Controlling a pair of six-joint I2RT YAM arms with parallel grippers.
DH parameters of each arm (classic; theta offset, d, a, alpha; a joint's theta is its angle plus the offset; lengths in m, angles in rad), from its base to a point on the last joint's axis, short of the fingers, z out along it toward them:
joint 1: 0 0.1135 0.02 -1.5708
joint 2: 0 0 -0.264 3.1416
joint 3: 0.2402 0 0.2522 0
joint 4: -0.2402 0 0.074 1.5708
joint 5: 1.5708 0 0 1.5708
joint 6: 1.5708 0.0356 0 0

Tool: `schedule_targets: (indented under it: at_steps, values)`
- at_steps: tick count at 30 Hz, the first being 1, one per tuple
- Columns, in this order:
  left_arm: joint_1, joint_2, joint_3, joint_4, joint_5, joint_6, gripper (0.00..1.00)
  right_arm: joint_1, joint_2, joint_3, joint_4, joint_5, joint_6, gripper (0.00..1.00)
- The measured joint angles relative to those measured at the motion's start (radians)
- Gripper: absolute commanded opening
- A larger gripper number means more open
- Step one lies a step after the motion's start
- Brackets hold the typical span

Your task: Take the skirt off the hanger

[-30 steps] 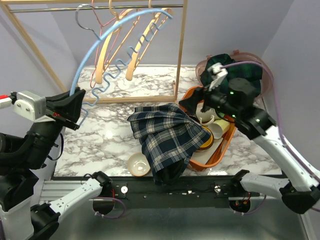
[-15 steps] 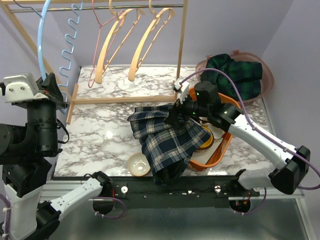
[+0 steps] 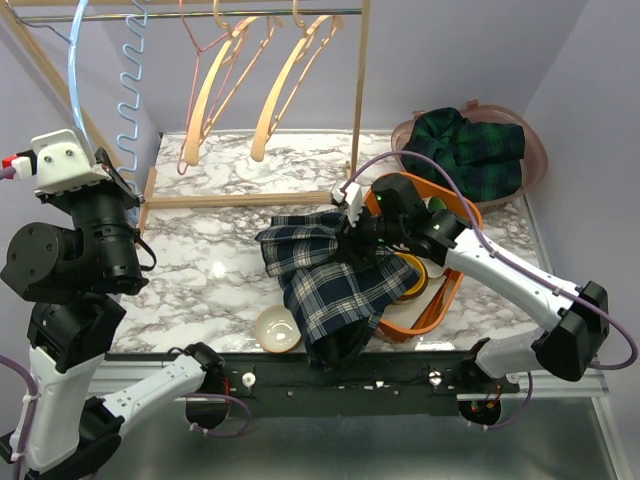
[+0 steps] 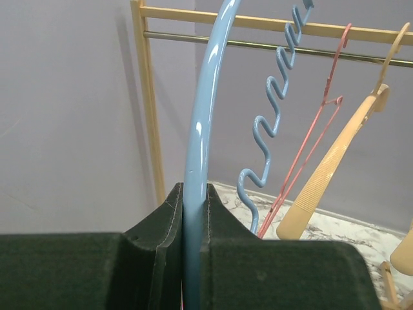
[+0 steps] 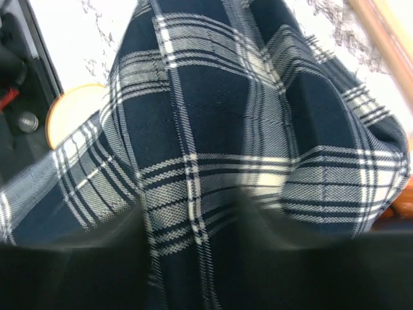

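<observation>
Left wrist: left hand [image 4: 194, 213] clamps hanger [image 4: 205, 110]; right hand [image 3: 347, 232] at skirt [image 3: 330, 275] edge, grip unclear.

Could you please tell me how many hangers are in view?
4: a blue hanger in the left tool, a pink wire hanger and two tan hangers on the rail. None seems hidden.

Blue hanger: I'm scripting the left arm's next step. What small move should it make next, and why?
Probably raise the blue hanger toward the rail and hook it there. The left gripper is shut on its bare frame, held upright near that rail, while the skirt already lies on the table, so the hanger looks done with.
</observation>
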Motion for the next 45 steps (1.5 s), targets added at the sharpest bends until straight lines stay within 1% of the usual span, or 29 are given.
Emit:
schedule_targets:
  at_steps: [1,3,4,7,11,14,19,27,32,36,39,41,45]
  values:
    - [0.000,0.002,0.003,-0.013,-0.004,-0.014,0.00,0.000,0.005,0.001,-0.009,0.013,0.002,0.21]
    - [0.000,0.006,0.010,-0.033,-0.008,-0.037,0.00,0.000,0.007,0.004,-0.021,0.033,0.013,0.13]
    - [0.000,0.006,0.012,-0.042,-0.009,-0.048,0.00,0.000,0.003,0.008,-0.029,0.043,0.015,0.01]
    - [0.000,0.003,0.013,-0.063,0.006,-0.067,0.00,0.003,-0.020,0.022,-0.039,0.065,0.024,0.01]
    - [0.000,-0.004,0.023,-0.074,0.061,-0.072,0.00,0.004,-0.099,0.047,-0.040,0.087,0.029,0.01]
    - [0.000,0.011,0.084,-0.110,0.108,-0.072,0.00,0.004,-0.166,0.072,-0.035,0.093,0.038,0.01]
    - [0.000,0.031,0.170,-0.169,0.147,-0.071,0.00,0.004,-0.229,0.128,-0.031,0.104,0.066,0.01]
    - [0.000,0.018,0.272,-0.240,0.167,-0.074,0.00,0.004,-0.296,0.286,-0.039,0.117,0.134,0.01]
    - [0.000,0.018,0.358,-0.323,0.160,-0.060,0.00,0.004,-0.343,0.399,-0.030,0.142,0.179,0.01]
    - [0.000,0.006,0.368,-0.362,0.128,-0.040,0.00,0.005,-0.369,0.450,-0.020,0.167,0.183,0.01]
    - [0.000,-0.014,0.359,-0.390,0.130,-0.036,0.00,0.005,-0.368,0.490,-0.018,0.209,0.182,0.01]
    - [0.000,-0.014,0.386,-0.428,0.129,-0.037,0.00,0.005,-0.364,0.503,-0.015,0.243,0.182,0.01]
    - [0.000,-0.025,0.391,-0.476,0.102,-0.045,0.00,0.005,-0.347,0.531,-0.011,0.341,0.179,0.01]
